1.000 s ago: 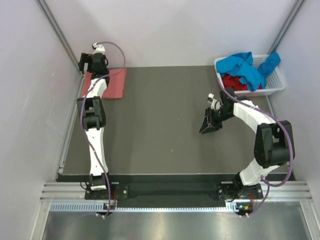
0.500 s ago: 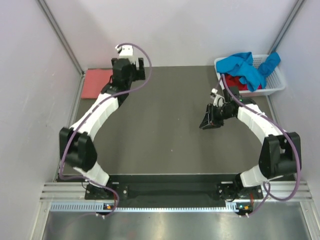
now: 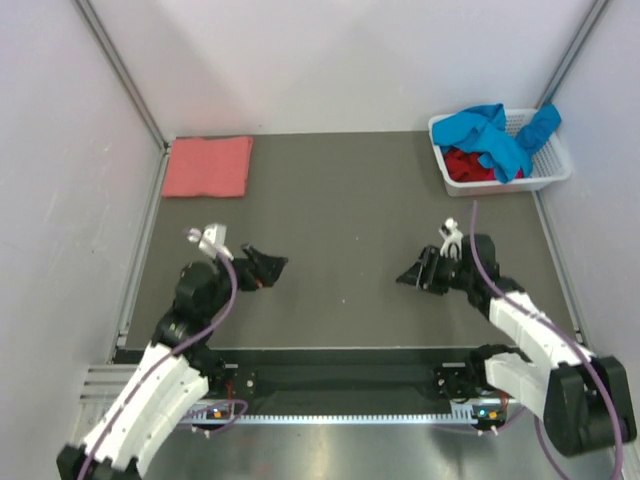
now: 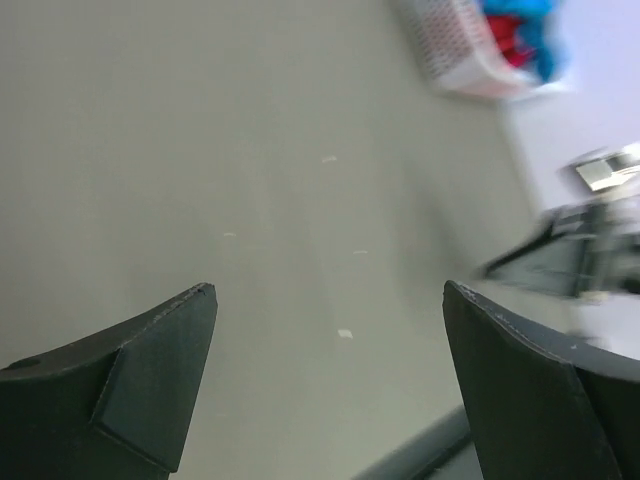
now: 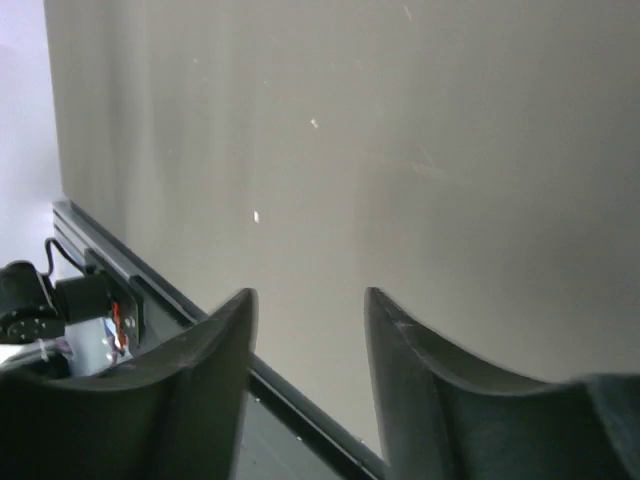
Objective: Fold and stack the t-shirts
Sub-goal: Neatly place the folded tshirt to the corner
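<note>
Seen from above, my two white and black arms reach low over a dark grey bench (image 3: 340, 200) from its near edge, with pale walls on three sides. My left claw (image 3: 266, 265) hovers over the near left part of the bench, pointing towards the middle. In the left wrist view its two dark fingers stand wide apart with only bare bench between them, so it is open and holds nothing. My right claw (image 3: 411, 275) hovers over the near right part of the bench, pointing left towards the other claw, the two well apart. In the right wrist view its fingers have a narrower gap with bare bench showing through, so it is also open and empty. The salmon-pink t-shirt (image 3: 207, 167) lies folded into a flat, neat rectangle at the far left corner of the bench, well away from both claws and touched by neither. At the far right corner sits a white slotted plastic basket (image 3: 556, 160). A bright blue t-shirt (image 3: 490, 135) is heaped loosely in it, draping over its rim at the left and at the back right corner. A dark red t-shirt (image 3: 466, 165) lies crumpled beneath the blue one, inside the basket. The left wrist view is blurred; the basket shows as a smear of white, blue and red at its top edge.
</note>
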`<state>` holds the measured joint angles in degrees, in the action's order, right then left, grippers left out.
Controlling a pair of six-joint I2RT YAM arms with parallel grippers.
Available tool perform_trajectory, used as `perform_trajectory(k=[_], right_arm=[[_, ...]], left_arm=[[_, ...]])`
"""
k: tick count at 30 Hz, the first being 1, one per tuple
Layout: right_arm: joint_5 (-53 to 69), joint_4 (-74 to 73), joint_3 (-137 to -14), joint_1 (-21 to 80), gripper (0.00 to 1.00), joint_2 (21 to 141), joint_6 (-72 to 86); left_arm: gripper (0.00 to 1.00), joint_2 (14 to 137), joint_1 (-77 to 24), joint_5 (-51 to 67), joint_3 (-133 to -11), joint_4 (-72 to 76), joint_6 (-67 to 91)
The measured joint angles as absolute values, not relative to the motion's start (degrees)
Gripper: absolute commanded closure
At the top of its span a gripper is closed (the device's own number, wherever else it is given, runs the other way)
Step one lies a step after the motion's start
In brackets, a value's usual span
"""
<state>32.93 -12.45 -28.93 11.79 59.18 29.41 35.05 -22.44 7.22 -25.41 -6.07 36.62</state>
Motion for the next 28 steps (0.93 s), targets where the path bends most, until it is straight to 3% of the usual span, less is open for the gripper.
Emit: perform_trajectory(k=[2, 3, 8, 19, 28], right_arm=[[32.2, -6.2, -21.3, 12.0, 0.33, 54.8, 32.8], [31.6, -2.5, -17.2, 12.1, 0.01, 52.6, 34.4], [28.0, 5.5, -3.2, 12.6, 0.0, 38.6, 41.5], [22.9, -2.1, -1.9, 13.0, 0.0, 3.3, 47.5], [20.9, -14.4, -1.9, 13.0, 0.0, 0.5, 48.4]], left_arm=[[0.01, 24.9, -22.4, 8.9, -21.2, -6.3, 40.0], [0.01, 20.7, -22.4, 9.6, -19.3, -6.1, 41.5], [0.01, 3.4, -22.4, 13.7, -8.1, -6.5, 51.5], [0.01, 1.8, -22.5, 21.2, -2.0, 6.0, 64.1], [0.01, 1.6, -22.5, 23.0, -2.0, 5.6, 64.9]])
